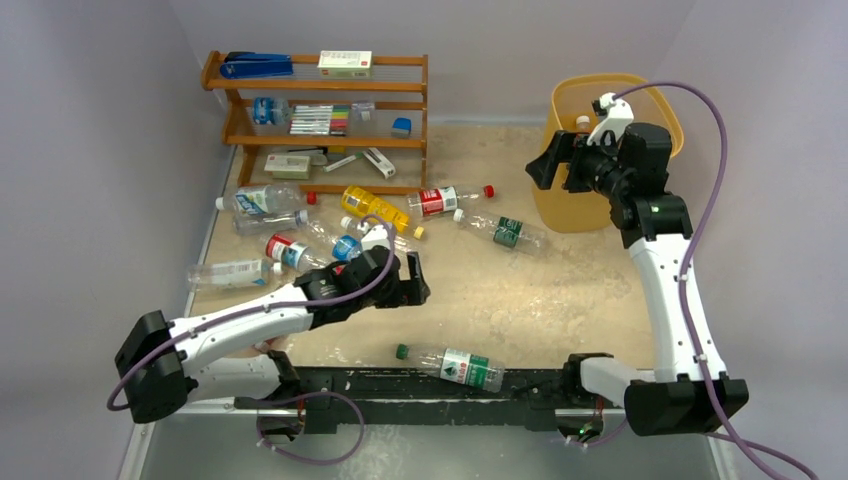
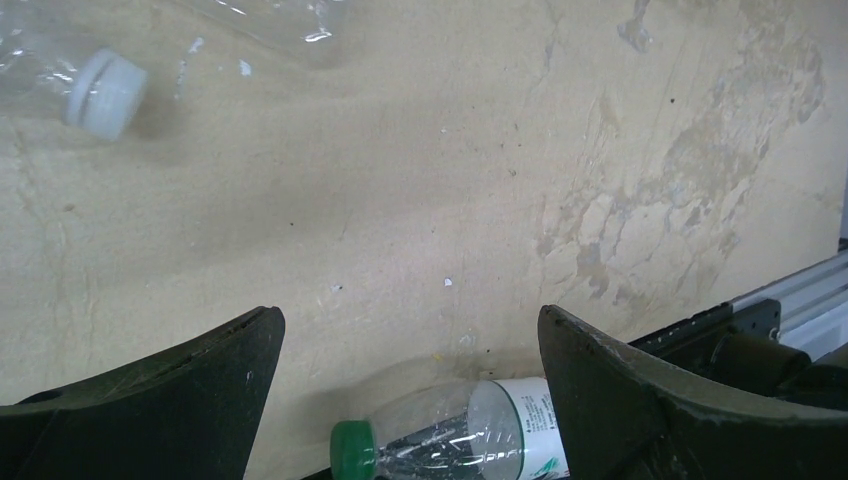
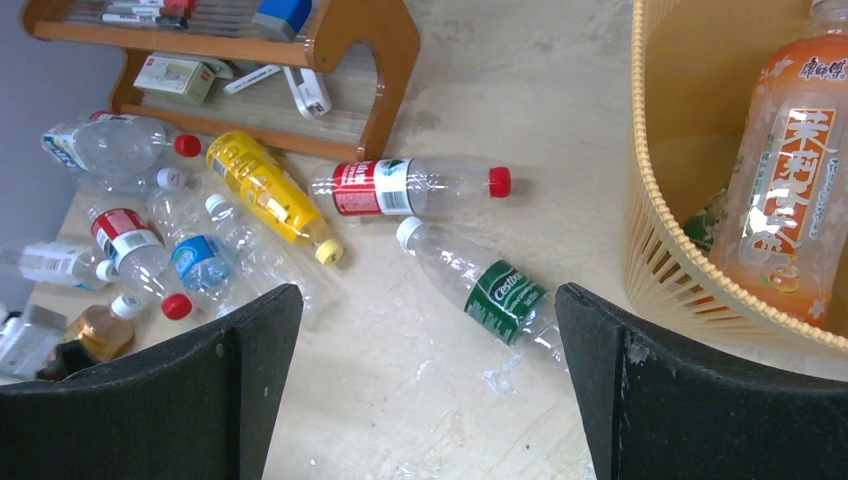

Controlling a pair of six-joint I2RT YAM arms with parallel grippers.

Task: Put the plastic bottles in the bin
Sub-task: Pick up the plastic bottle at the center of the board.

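Several plastic bottles lie on the table: a green-capped one (image 1: pixel 455 365) near the front edge, a green-labelled one (image 1: pixel 505 231), a red-labelled one (image 1: pixel 445 200), a yellow one (image 1: pixel 375 208), and a cluster (image 1: pixel 265 205) at the left. The yellow-orange bin (image 1: pixel 565 210) stands at the back right with an orange bottle (image 3: pixel 790 170) inside. My left gripper (image 1: pixel 408 280) is open and empty above the table, and the green-capped bottle (image 2: pixel 470 430) shows below its fingers. My right gripper (image 1: pixel 545 165) is open and empty, raised beside the bin's left wall (image 3: pixel 680 250), above the green-labelled bottle (image 3: pixel 490 290).
A brown wooden shelf rack (image 1: pixel 320 110) with markers and small boxes stands at the back left. A black rail (image 1: pixel 400 385) runs along the table's front edge. Grey walls close in the left, back and right sides.
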